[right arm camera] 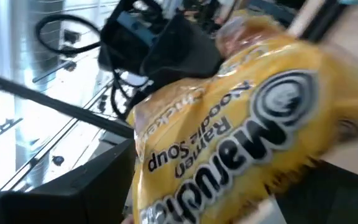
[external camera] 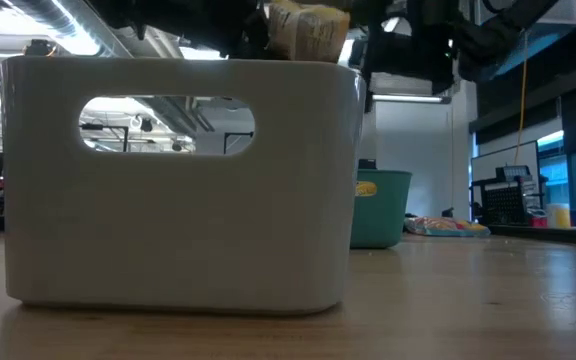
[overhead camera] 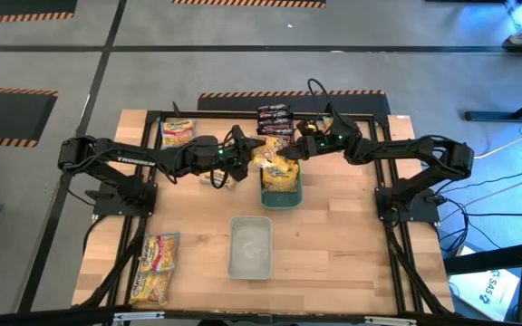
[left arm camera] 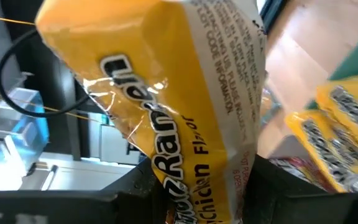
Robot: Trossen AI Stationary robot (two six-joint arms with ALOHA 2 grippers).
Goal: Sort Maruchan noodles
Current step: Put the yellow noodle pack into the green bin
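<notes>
My left gripper [overhead camera: 246, 156] is shut on a yellow Maruchan noodle packet [overhead camera: 267, 154], held in the air at the table's far middle, above the far end of a teal tray [overhead camera: 294, 201]. The tray holds more yellow packets [overhead camera: 279, 181]. My right gripper [overhead camera: 297, 149] comes level from the right and stands open at the packet's other end [right arm camera: 241, 130]. Other packets lie on the table: a pale one [overhead camera: 178, 133] at the far left, dark ones [overhead camera: 275, 118] at the far middle, and pale ones [overhead camera: 155, 267] at the near left. My left gripper pinches the yellow packet by one short end [left arm camera: 207, 186] between its two fingers. The fingers point level and come from the table's left. The packet sticks out beyond them, tilted and lifted clear above the teal tray. My right gripper has the packet's far end close in front of it; whether its fingers touch it I cannot tell.
A pale tray [overhead camera: 249, 246] stands at the near middle and fills the low view [external camera: 168, 180]. Black frame rails [overhead camera: 152, 122] run along the table's edges. Bare wood lies at the near right [overhead camera: 352, 244].
</notes>
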